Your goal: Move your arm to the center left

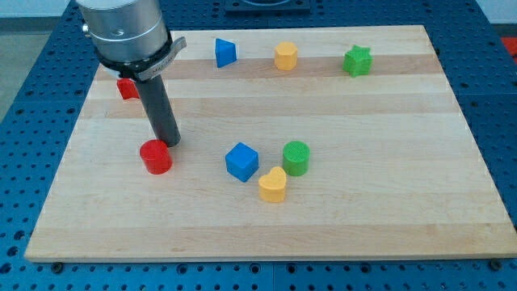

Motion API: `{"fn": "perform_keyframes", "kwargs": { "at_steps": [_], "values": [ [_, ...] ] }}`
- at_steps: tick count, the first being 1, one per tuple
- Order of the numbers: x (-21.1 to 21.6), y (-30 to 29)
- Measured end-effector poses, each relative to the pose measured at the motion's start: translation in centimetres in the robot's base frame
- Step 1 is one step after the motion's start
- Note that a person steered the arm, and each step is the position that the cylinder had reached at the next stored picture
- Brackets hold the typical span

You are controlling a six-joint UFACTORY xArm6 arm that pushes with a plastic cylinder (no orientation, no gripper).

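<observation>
My dark rod comes down from the grey arm head at the view's top left. My tip (169,142) rests on the wooden board (388,194) at its left side, touching or just above the red cylinder (156,157). A second red block (127,87) sits up and left, partly hidden behind the arm head. A blue cube (241,161), a green cylinder (296,158) and a yellow heart-shaped block (273,184) cluster near the board's middle, right of my tip.
Along the board's top edge stand a blue wedge-like block (225,52), a yellow block (285,56) and a green star (357,61). The board lies on a blue perforated table (32,97).
</observation>
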State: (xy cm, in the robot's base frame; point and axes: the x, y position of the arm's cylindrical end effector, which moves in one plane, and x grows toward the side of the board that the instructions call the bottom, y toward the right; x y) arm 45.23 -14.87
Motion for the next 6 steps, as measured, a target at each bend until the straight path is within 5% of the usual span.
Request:
{"fn": "perform_keyframes", "kwargs": {
  "at_steps": [2, 6],
  "values": [
    [-5.8, -5.2],
    [-2.5, -13.4]
  ]
}}
